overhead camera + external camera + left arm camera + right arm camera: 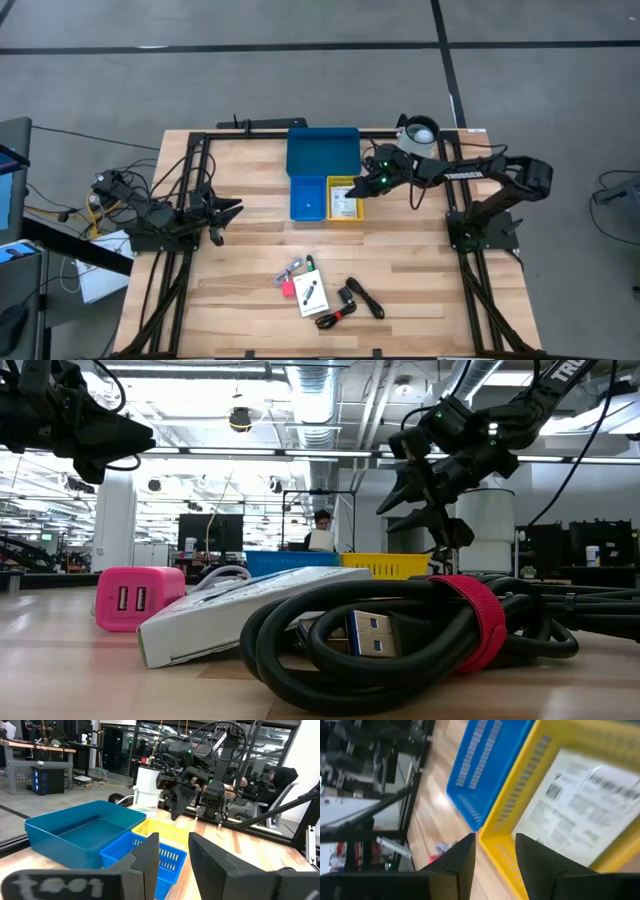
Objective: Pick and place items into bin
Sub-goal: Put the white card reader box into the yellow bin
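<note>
Early stage. One white card (575,815) already in yellow bin (345,197); right end effector (352,188) hovering over it, fingers apart, empty. Remaining: pink block (287,289), card (311,295), black cable (352,300) mid-counter (420,290). Left end effector (222,218) parked at left side, parted, empty.

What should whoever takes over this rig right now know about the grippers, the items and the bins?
Right gripper: open and empty, above the yellow bin.
Left gripper: open and empty, waiting at the left side of the table.
Done: one white printed card lies in the yellow bin.
Left: another card, the pink block, black cable, green-tipped pen and grey cord remain on the front of the table.
Small blue bin and wide blue tray look empty.
</note>
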`<action>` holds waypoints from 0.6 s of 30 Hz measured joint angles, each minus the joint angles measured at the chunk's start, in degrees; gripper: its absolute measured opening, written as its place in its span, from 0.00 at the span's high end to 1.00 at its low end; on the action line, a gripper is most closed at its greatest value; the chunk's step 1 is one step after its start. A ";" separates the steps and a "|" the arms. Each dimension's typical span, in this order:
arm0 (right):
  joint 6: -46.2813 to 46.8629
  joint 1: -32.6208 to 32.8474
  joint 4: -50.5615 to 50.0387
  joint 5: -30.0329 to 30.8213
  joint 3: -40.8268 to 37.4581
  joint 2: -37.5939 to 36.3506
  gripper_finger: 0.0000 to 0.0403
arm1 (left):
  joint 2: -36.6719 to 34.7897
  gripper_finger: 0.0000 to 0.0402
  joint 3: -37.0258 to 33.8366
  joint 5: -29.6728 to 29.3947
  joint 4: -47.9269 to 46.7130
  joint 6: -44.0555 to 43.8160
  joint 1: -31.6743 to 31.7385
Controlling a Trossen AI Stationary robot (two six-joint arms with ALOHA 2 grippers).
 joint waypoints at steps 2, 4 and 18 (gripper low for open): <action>-0.12 1.39 0.00 -0.04 0.00 0.00 0.67 | 0.00 0.76 0.02 -0.02 0.00 0.00 0.00; -0.18 2.99 0.00 -0.16 0.00 0.00 0.67 | 0.00 0.76 0.02 -0.02 0.00 0.00 0.01; 6.66 19.79 1.22 7.07 0.00 0.00 0.65 | 0.00 0.76 0.00 -0.02 0.00 0.00 0.01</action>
